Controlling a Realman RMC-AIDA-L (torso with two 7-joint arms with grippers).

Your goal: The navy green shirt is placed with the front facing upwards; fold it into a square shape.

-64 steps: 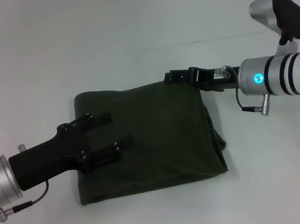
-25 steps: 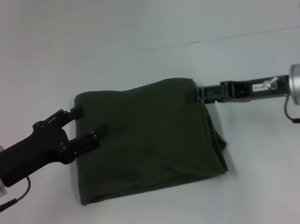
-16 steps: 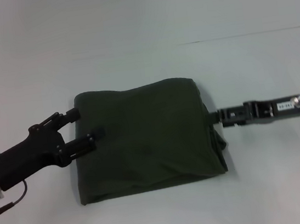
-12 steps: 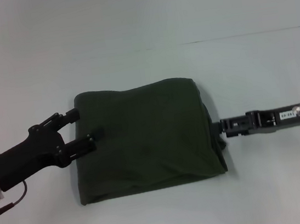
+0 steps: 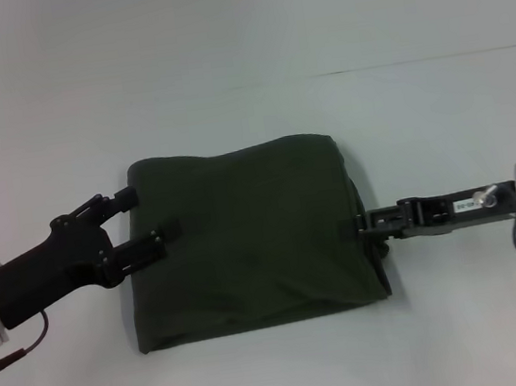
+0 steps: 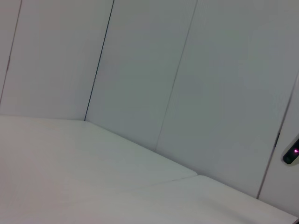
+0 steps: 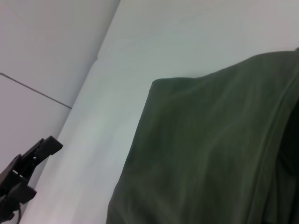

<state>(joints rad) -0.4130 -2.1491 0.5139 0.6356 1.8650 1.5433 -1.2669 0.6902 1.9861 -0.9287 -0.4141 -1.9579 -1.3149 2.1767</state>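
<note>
shirt (image 5: 250, 237): folded near-square | right end effector (image 5: 365, 224): back touching right edge, grip can't tell | left end effector (image 5: 143, 222): open, empty, drawn back a little | tidying

My right wrist camera looks across the navy green shirt (image 7: 205, 154), folded, plain green, one corner toward the white table (image 7: 154, 42). Beyond it, my left gripper (image 7: 21, 179) shows, fingers apart.

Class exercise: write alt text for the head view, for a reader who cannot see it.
A navy green shirt, folded into a rough square, lies on a white table. The left gripper, fingers open, sits at its left edge; the right gripper reaches its right edge, where loose layers bulge out.
</note>
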